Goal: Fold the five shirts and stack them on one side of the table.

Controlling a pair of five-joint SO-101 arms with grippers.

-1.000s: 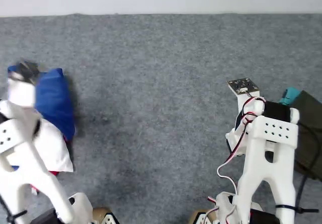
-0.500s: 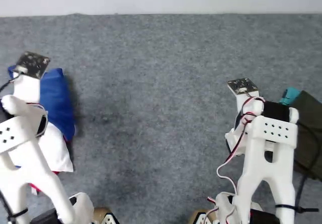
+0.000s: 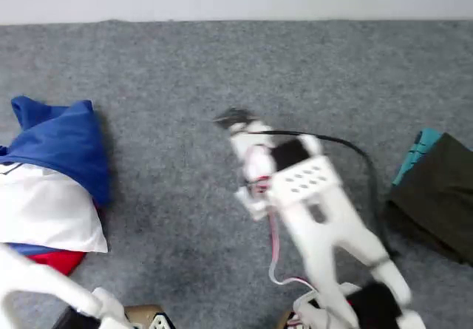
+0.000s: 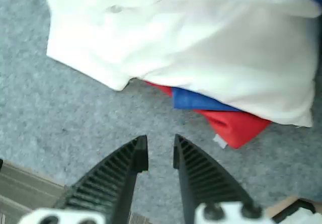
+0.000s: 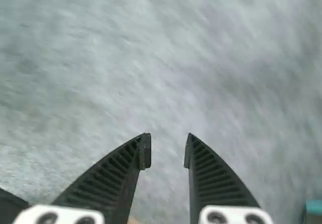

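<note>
The table [image 3: 185,70] has a grey, felt-like surface. On its left side lies a stack of shirts [image 3: 29,225]: a red shirt [image 3: 55,259] at the bottom, a white shirt [image 3: 44,203] above, and a blue shirt [image 3: 63,148] at the far end. On the right side, a dark shirt [image 3: 440,192] lies over a teal shirt [image 3: 414,155].

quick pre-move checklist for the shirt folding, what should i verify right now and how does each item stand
1. Left pincer empty: ok, open near the red cloth at the stack's bottom.
2. Right pincer empty: ok, open over the bare grey felt table.
3. Stack tidy: not ok, the rumpled blue shirt lies bunched against the white folded shirt.
4. All shirts on one side: not ok, the dark green shirt lies at the opposite edge, touching a teal cloth.
5. Five shirts counted: cannot tell.
</note>
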